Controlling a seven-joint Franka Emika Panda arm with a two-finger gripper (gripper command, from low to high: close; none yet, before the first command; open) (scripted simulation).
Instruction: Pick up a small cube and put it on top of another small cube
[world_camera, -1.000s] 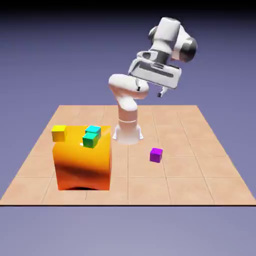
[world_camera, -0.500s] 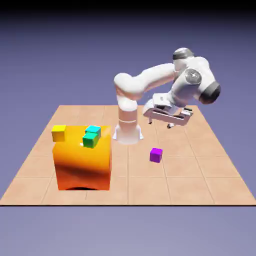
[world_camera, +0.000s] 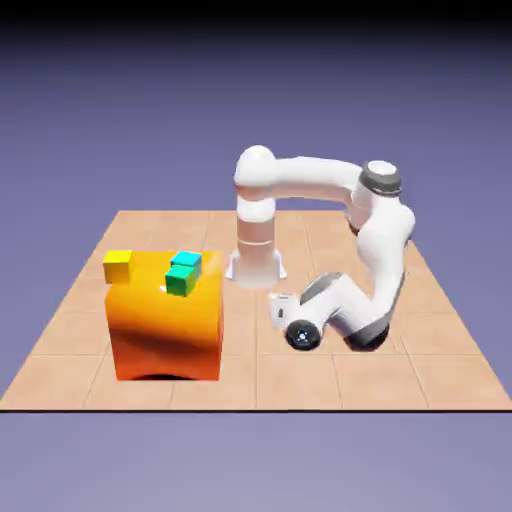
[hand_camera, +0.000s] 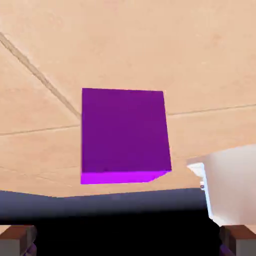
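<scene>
Arm has swung down low; gripper (hand_camera: 128, 242), jaws wide and empty, now frames purple cube (hand_camera: 124, 134), ready to grab.

I am looking at a tan tiled table (world_camera: 330, 235) that is carrying everything. The big orange block (world_camera: 166, 325) is sitting on it toward the exterior view's left, and the robot's white base (world_camera: 255, 268) is standing near the middle. The purple cube (hand_camera: 123, 135) is lying directly on the tiles.

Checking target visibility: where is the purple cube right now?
The purple cube fills the hand view's middle, on the tan table. In the exterior view the arm hides it.
</scene>
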